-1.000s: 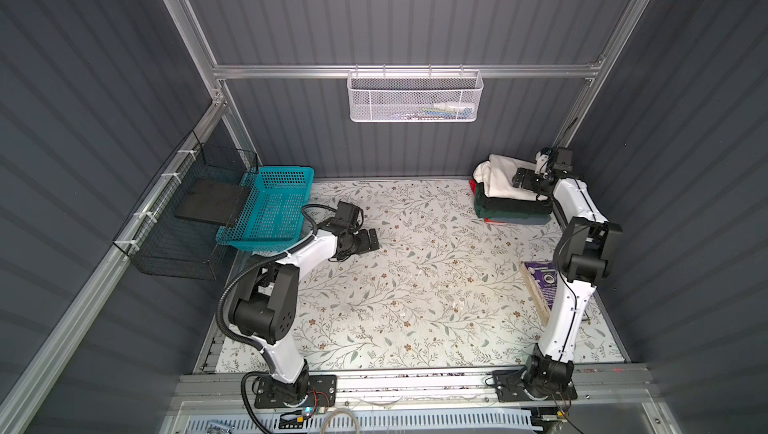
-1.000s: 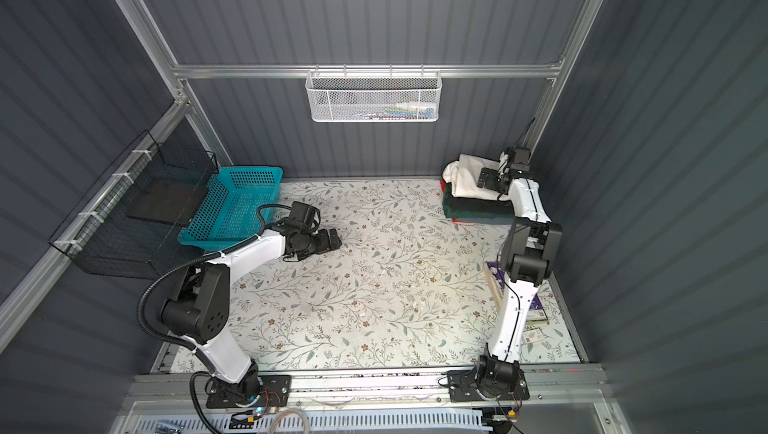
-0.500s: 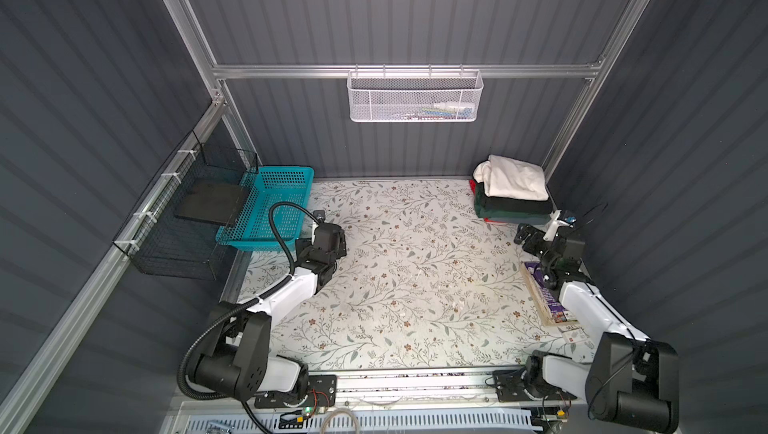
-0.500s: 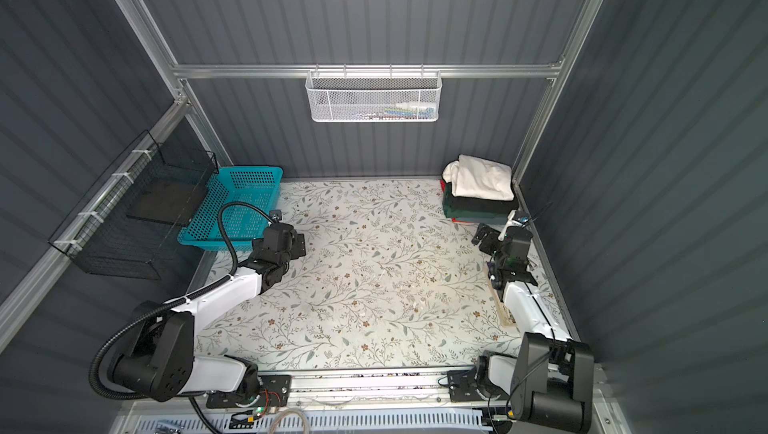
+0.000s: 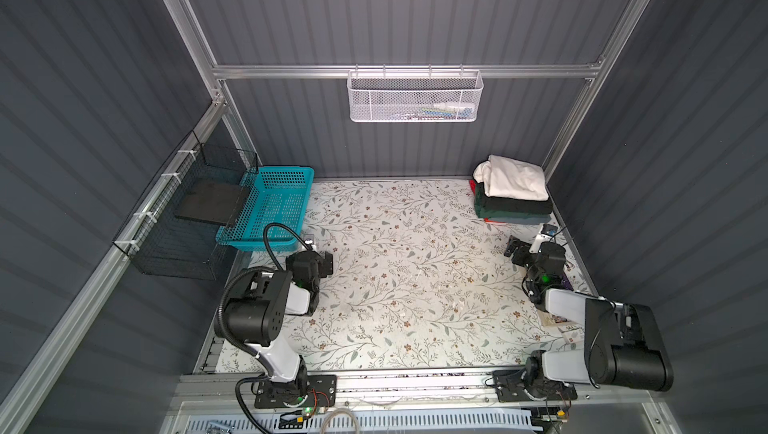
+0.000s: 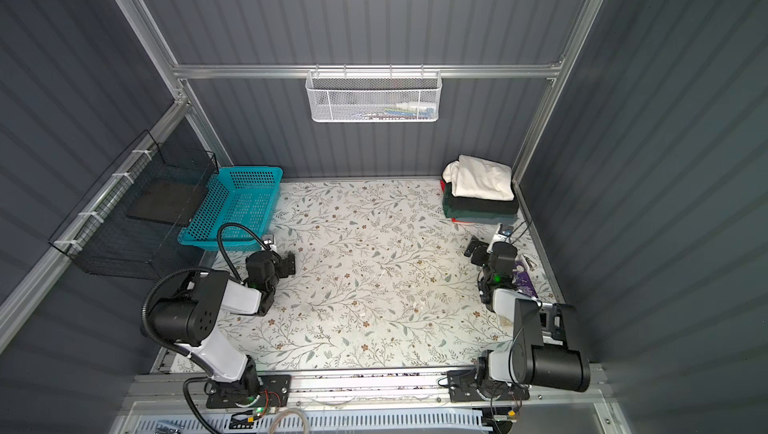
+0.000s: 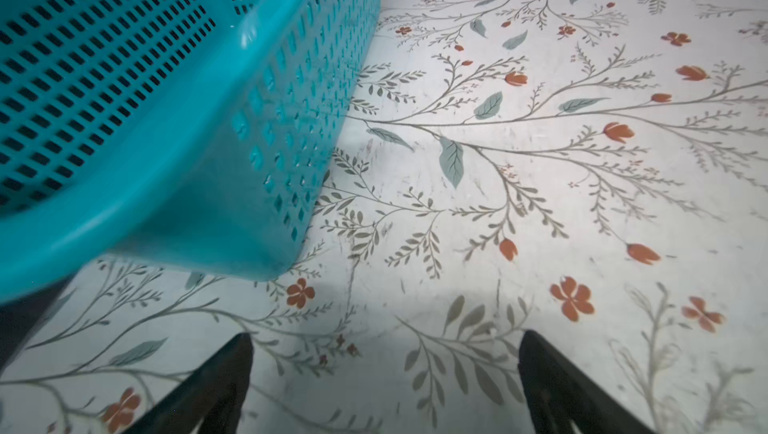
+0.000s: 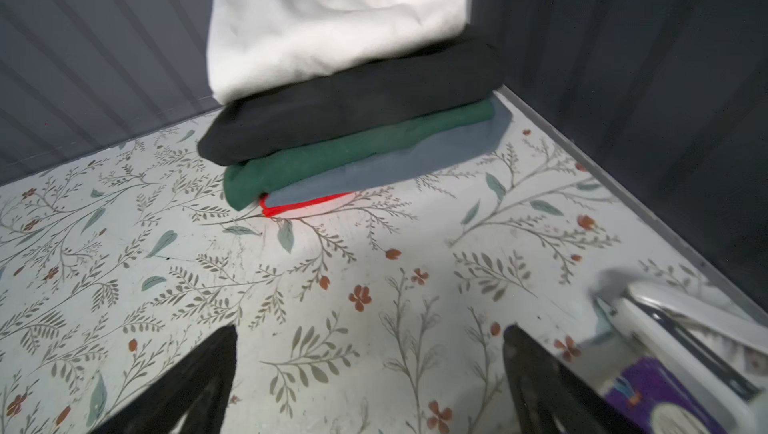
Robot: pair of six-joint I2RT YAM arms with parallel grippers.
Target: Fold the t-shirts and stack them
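The t-shirts lie folded in one stack in the back right corner in both top views. An off-white one [image 5: 515, 176] [image 6: 482, 176] is on top. Under it in the right wrist view lie a black one [image 8: 353, 107], a dark green one [image 8: 353, 149], a grey one [image 8: 395, 162] and a red edge [image 8: 299, 206]. My right gripper [image 5: 515, 247] [image 8: 370, 332] is open and empty, low over the floral covering a short way in front of the stack. My left gripper [image 5: 328, 263] [image 7: 384, 338] is open and empty beside the teal basket's near corner.
A teal basket [image 5: 274, 207] [image 7: 124, 99] stands at the back left, against a black wire basket [image 5: 195, 211] on the left wall. A white mesh basket [image 5: 415, 97] hangs on the back wall. A purple book [image 6: 524, 280] [image 8: 656, 390] lies by the right edge, under the right arm.
The right gripper has left the top of the stack and drawn back toward the front. The left arm has folded back too, from the middle left to beside the teal basket.
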